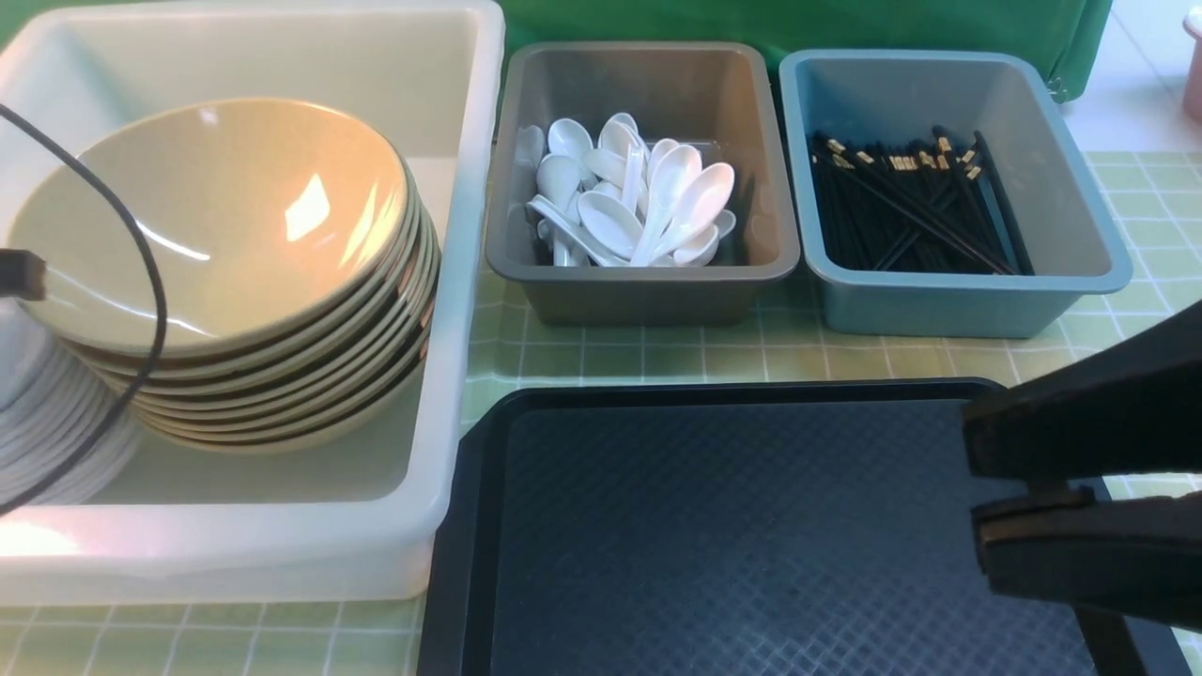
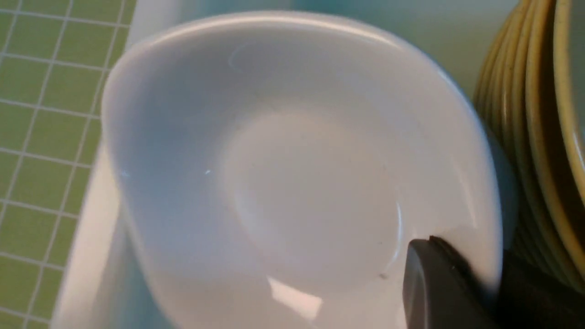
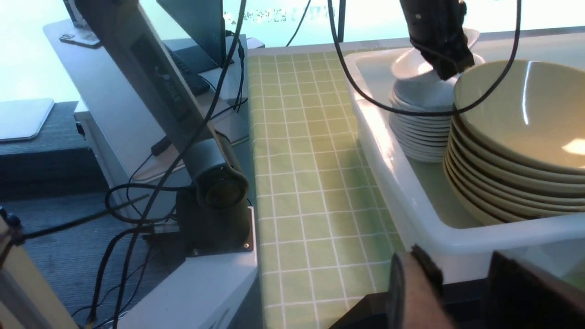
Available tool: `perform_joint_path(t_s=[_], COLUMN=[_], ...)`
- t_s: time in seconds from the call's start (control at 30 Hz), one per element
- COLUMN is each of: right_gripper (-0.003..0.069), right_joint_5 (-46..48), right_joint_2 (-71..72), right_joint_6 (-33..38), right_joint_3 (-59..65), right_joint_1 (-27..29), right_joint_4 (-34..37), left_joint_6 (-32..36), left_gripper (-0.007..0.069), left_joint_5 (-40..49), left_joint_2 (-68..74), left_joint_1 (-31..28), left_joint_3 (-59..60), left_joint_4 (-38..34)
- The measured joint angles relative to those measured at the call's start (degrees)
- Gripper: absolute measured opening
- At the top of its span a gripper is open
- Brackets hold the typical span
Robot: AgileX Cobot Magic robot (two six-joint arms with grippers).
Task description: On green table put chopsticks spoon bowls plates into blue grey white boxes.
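The left fingers (image 2: 434,283) pinch the rim of a small glossy white rounded-square plate (image 2: 292,183), one finger inside it and the other outside. This plate sits tilted on a stack of around eight like plates (image 3: 420,132) in the big milky white plastic tub (image 1: 282,526). Beside the stack stand eight or nine nested wide tan glossy bowls (image 1: 235,235).

The right fingers (image 1: 1080,451) are slightly parted and hold nothing, above the black textured tray (image 1: 732,535).

On the pale green checked worktop (image 1: 657,352) there are three boxes. The dark grey plastic box (image 1: 648,291) holds a dozen or so glossy white soup spoons (image 1: 639,207). The dusty blue plastic box (image 1: 939,310) holds thin black gold-banded chopsticks (image 1: 911,207), too tangled to count.
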State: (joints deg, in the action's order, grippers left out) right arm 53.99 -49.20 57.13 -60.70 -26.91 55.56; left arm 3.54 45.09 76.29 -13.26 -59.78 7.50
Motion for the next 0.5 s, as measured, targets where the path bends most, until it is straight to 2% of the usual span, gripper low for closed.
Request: perform_joint_path(t_s=[0.13,0.27,0.43,0.47,0.5], right_gripper=[0.0235,0.0235,0.0235,0.0235,0.0235], right_joint_5=[0.4,0.8,0.8,0.8,0.9], right_joint_2=[0.0,0.0,0.0,0.0,0.0], right_joint_6=[0.0,0.0,0.0,0.0,0.0], right_joint_3=[0.0,0.0,0.0,0.0,0.0], right_joint_1=[0.0,0.0,0.0,0.0,0.0], right_joint_4=[0.1,0.1,0.1,0.1,0.1], left_joint_6=[-1.4,-1.7,-2.4,-2.4,-2.6], left_gripper=[0.0031,0.0115,0.0318,0.0338,0.0414], left_joint_5=[0.0,1.9,4.1,4.3,4.7], left_joint_2=[0.1,0.1,-0.1,-0.1,-0.8], left_joint_1=[1.1,2.8,4.4,4.6,5.0], left_joint_3=[0.4,0.7,0.7,0.7,0.7], left_joint_4=[0.7,2.4,4.6,4.8,5.3])
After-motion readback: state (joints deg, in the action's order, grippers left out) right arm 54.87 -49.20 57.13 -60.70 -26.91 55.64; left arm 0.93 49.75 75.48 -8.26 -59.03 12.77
